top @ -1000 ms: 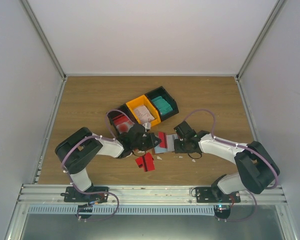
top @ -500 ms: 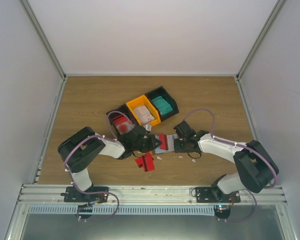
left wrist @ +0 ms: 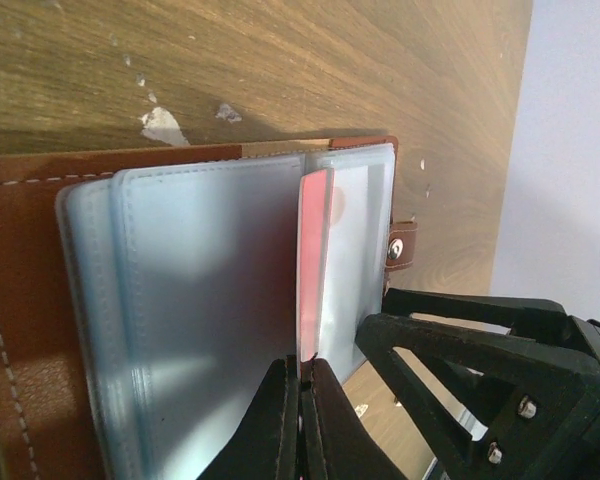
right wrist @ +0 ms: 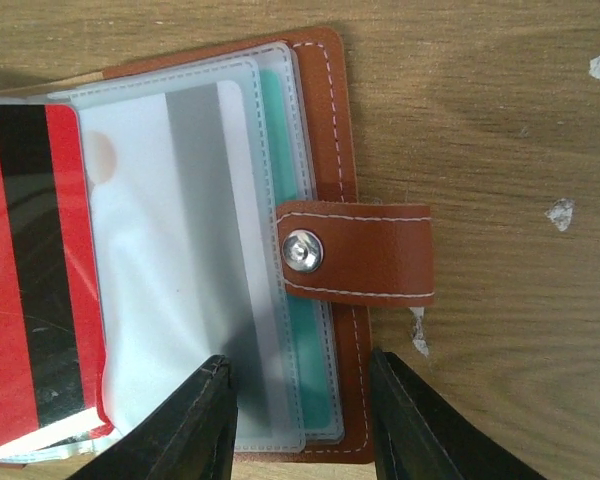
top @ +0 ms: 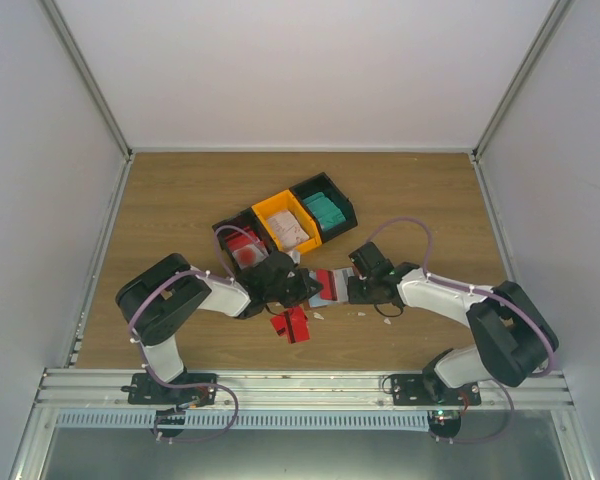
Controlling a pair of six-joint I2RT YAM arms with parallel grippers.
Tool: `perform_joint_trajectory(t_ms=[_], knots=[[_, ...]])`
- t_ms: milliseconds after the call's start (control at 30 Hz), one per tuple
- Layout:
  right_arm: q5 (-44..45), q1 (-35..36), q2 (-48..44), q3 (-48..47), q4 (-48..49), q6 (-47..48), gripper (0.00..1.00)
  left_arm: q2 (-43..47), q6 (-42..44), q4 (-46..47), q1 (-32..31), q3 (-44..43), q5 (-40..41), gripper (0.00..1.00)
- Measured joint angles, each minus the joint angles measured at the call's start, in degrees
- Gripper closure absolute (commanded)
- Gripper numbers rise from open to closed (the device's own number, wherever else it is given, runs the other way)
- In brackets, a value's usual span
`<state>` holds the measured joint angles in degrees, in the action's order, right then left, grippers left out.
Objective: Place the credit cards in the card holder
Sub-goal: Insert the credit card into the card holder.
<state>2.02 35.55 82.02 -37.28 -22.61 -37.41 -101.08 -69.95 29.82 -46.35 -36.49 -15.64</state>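
Note:
The reddish-brown card holder [top: 330, 286] lies open on the table between my grippers, its clear pockets [left wrist: 210, 300] facing up. My left gripper [left wrist: 302, 368] is shut on a red credit card [left wrist: 313, 250], seen edge-on, with its far end above a pocket. In the right wrist view the red card [right wrist: 30, 280] shows a black stripe, and a teal card [right wrist: 315, 330] sits in a lower pocket. My right gripper [right wrist: 300, 420] is open, its fingers [right wrist: 195, 425] straddling the holder's leather edge [right wrist: 352, 400] below the snap strap [right wrist: 355, 252]. Another red card [top: 291, 324] lies loose on the table.
Joined bins stand behind the holder: a black one with red cards [top: 242, 243], an orange one with pale pinkish cards [top: 288, 226], a black one with teal cards [top: 326, 208]. Small white scraps [right wrist: 560, 212] dot the wood. Both arms [top: 440, 292] meet mid-table.
My left gripper has shifted slightly right toward the holder with the red card. The right gripper has barely moved.

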Motion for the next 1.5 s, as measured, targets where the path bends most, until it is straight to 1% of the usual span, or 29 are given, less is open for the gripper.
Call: perform_joint_trajectory(t_ms=[367,667,900,1300,1500], knots=[[0.0,0.0,0.0,0.4,1.4,-0.6,0.64,2.4,-4.0,-0.5,-0.7,2.5,2.1,1.00],[-0.5,0.0,0.0,0.7,2.3,-0.6,0.64,3.1,-4.9,-0.9,-0.9,3.1,2.6,1.00],[-1.0,-0.3,0.1,1.0,3.3,-0.6,0.70,1.5,-5.0,-0.5,-0.9,1.9,2.9,1.00],[-1.7,-0.5,0.0,1.3,3.9,-0.6,0.70,-1.6,-4.3,0.5,-0.9,-0.5,3.3,1.00],[-2.0,-0.6,-0.3,1.6,4.3,-0.6,0.68,-3.4,-3.7,0.9,-0.9,-2.0,2.9,1.00]])
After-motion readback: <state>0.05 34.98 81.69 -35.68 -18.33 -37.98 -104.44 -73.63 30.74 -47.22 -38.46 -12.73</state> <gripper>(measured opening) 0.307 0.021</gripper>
